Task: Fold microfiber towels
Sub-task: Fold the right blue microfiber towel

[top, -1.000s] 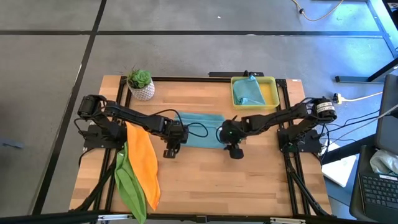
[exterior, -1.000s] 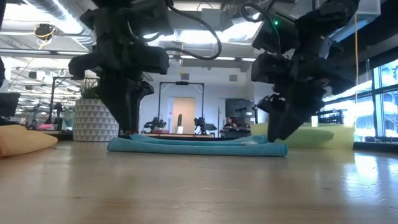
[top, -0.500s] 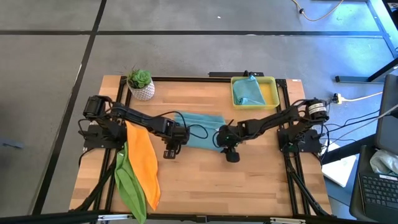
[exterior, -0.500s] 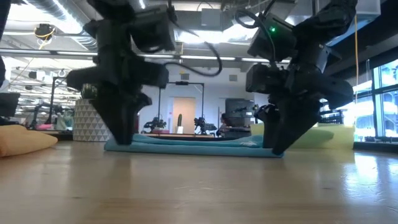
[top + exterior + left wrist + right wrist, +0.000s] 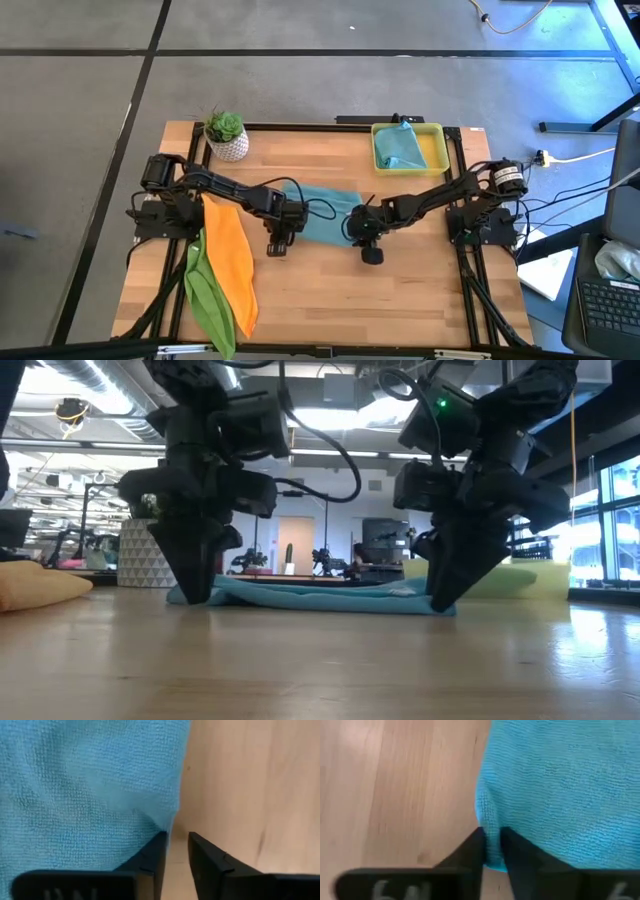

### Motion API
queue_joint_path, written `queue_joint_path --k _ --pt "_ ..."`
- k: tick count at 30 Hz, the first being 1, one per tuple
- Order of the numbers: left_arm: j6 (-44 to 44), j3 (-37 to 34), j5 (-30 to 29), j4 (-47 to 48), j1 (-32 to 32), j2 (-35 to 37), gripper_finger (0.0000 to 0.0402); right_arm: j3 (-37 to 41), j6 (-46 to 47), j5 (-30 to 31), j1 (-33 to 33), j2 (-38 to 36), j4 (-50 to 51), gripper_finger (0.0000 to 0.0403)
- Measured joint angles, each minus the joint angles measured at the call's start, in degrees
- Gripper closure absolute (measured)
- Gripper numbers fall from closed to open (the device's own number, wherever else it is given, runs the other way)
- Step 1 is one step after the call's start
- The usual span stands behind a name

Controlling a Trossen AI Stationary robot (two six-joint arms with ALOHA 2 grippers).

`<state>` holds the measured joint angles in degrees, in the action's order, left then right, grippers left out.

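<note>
Blue towel [image 5: 325, 208] is soft, light and floppy, so corners are the spot; right hand [image 5: 491, 851] pinches one corner; left hand [image 5: 176, 851] looks slightly open at the other, probably not gripping yet.

**Non-task items in view**

Wooden table [image 5: 330, 290]: light plank top on a dark frame. Potted plant [image 5: 226, 135]: green succulent in a white patterned pot, far left corner. Yellow tray [image 5: 436, 150]: rectangular, far right side. Laptop [image 5: 608, 300]: off the table, right edge.
</note>
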<state>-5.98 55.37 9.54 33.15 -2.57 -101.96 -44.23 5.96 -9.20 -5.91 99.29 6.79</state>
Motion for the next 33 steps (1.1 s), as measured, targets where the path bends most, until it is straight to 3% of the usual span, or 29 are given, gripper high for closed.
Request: queue_joint_path --k 3,5,9,15,23,33 --pt "-1.48 -0.08 1.18 0.36 -0.07 0.40 0.0373 0.02 0.69 -3.05 0.17 -0.43 0.45 0.0387" --pt "-3.56 -0.28 3.53 1.12 0.44 1.36 0.0394 -0.04 2.03 -4.72 0.11 -1.15 1.87 0.0391" --pt "-7.08 1.60 6.20 10.94 0.86 4.99 0.0401 -2.39 2.81 -4.68 0.11 -4.87 14.30 0.0396" --pt "-9.73 6.89 2.97 20.86 0.74 14.16 0.0401 -9.63 1.13 -4.54 0.11 -13.82 23.40 0.0397" --pt "-14.65 7.74 -0.02 18.41 0.57 23.25 0.0401 -11.69 -0.10 -0.99 1.14 -17.23 24.25 0.0397" --pt "-9.63 7.78 -0.10 6.43 -6.55 20.09 0.0372 -11.72 -0.16 -4.28 2.33 -16.97 25.40 0.0397"
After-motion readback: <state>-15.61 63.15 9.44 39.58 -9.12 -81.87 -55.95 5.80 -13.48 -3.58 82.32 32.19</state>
